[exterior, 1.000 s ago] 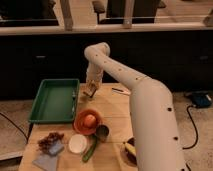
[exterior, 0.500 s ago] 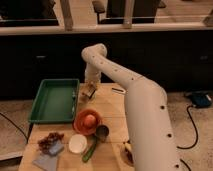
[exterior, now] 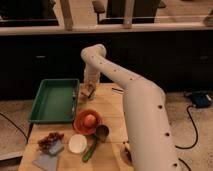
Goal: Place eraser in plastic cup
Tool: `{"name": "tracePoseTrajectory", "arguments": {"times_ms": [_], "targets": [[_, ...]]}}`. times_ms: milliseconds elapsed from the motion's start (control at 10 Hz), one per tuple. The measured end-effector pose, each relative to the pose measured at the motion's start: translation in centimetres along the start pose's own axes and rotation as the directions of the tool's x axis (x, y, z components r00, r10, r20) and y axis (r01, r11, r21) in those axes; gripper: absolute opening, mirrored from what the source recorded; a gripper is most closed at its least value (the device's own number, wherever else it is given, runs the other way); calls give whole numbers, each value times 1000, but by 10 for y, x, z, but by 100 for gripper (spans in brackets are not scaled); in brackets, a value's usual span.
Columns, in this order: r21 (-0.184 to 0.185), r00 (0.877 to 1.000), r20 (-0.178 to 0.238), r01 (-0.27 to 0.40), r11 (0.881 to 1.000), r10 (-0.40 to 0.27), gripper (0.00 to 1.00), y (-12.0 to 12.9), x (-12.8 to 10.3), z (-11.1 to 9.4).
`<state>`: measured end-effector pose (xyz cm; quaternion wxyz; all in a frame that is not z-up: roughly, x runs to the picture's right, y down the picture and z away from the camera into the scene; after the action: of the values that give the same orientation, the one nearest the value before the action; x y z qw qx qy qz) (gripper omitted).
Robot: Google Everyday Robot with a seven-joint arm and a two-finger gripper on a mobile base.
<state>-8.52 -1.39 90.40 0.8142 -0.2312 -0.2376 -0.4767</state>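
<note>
The arm is a thick white tube with a smooth shell; it is broadest at the near end and slimmer toward a rounded white joint at the far end; a few small dark round marks dot its side; the gripper, tan and darker than the shell, sits at the arm's tip, over the wooden table, just beside the green tray.

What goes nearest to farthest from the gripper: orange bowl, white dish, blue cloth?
Gripper is at the tray's right edge.
1. Orange bowl, just in front of it.
2. White dish, farther forward.
3. Blue cloth, front left corner.
</note>
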Motion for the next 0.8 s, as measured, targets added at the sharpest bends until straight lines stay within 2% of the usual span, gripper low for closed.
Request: {"name": "tracePoseTrajectory", "arguments": {"times_ms": [200, 300, 400, 700, 800], "targets": [[5, 1000, 1, -1, 1000, 1, 2, -5, -1, 1], [6, 1000, 0, -4, 1000, 4, 9, -6, -1, 2], [7, 1000, 1, -10, 1000, 10, 22, -6, -1, 3], [12, 1000, 8, -23, 1000, 23, 48, -6, 1, 4], [13, 1000, 9, -27, 1000, 27, 60, -5, 2, 4]]}}
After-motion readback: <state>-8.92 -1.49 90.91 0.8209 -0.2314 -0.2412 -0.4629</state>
